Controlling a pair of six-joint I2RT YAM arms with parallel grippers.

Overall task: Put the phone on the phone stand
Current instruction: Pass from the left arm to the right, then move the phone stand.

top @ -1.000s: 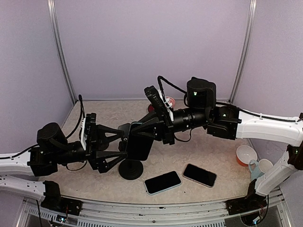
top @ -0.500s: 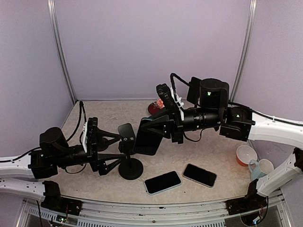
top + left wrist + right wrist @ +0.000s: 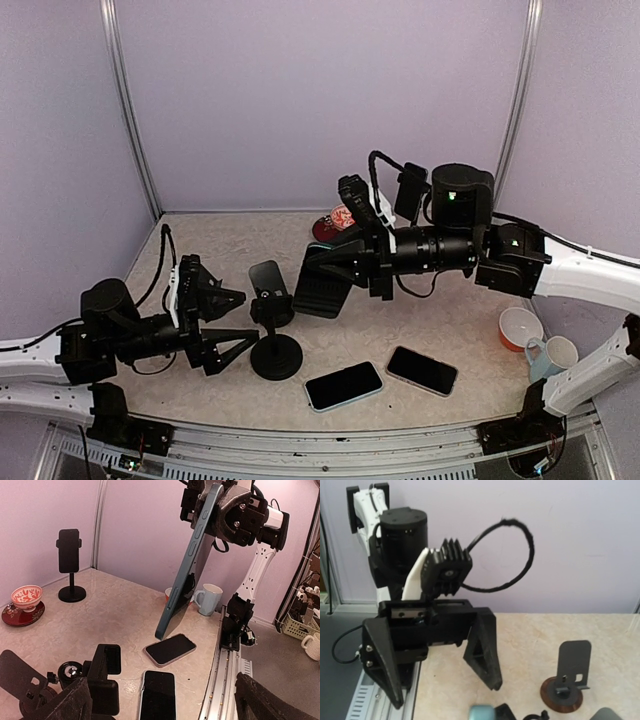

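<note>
Not yet seated: phone (image 3: pixel 322 286) hangs mid-frame, pinched in the right gripper (image 3: pixel 345 264), just right of the phone stand (image 3: pixel 268 296) cradle and apart from it. At lower left, left gripper (image 3: pixel 238 318) splayed wide, empty. Remaining, by my reading: lower phone into cradle, release.

The table (image 3: pixel 450 320) has a pale, marbled top. Near the front stands a black phone stand (image 3: pixel 276 357) on a round foot. To the right of it lie flat a light-rimmed phone (image 3: pixel 343 386) and a dark phone (image 3: pixel 421 370). At the right edge are an orange bowl (image 3: pixel 519 327) and a pale mug (image 3: pixel 558 350). At the back a dark saucer (image 3: pixel 20 614) carries a red bowl (image 3: pixel 26 595), near a second stand (image 3: pixel 69 565).
</note>
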